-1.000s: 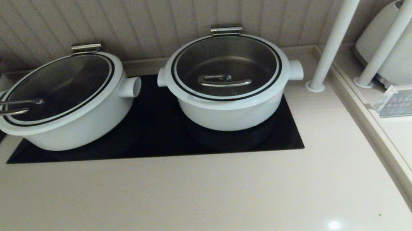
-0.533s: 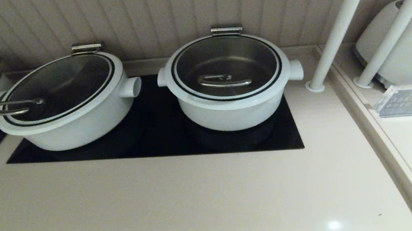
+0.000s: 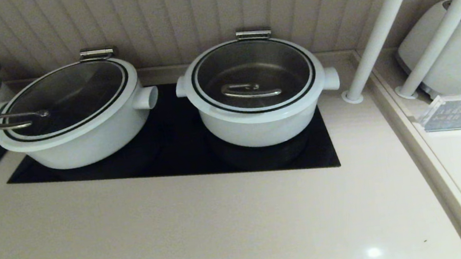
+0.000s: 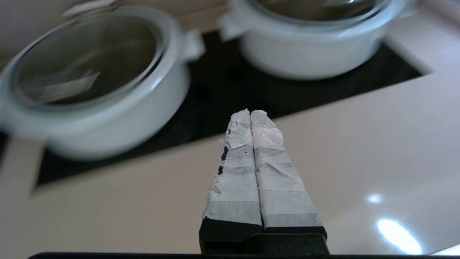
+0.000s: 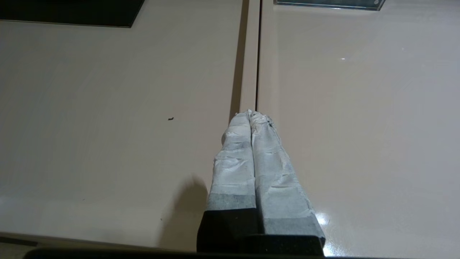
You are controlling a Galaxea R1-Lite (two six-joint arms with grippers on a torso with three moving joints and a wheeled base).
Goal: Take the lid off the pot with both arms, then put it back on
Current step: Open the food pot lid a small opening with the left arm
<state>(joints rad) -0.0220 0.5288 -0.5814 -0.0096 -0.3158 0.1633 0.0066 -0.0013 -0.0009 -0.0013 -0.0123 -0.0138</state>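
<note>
Two white pots are sitting on the black cooktop [image 3: 173, 162]. The middle pot [image 3: 260, 121] is wearing its glass lid [image 3: 252, 72], with a metal handle [image 3: 250, 90] on top and a hinge clip [image 3: 253, 34] at the back. The left gripper [image 4: 251, 113] is pinched tight on nothing, pointing at the cooktop from the near counter. The right gripper [image 5: 251, 116] is also pinched tight and empty, hanging over the counter seam [image 5: 257, 54], well away from the cooktop. I think the slippery lid could be tipping or sliding if the arms are lifting unevenly, and the clip could be catching it.
</note>
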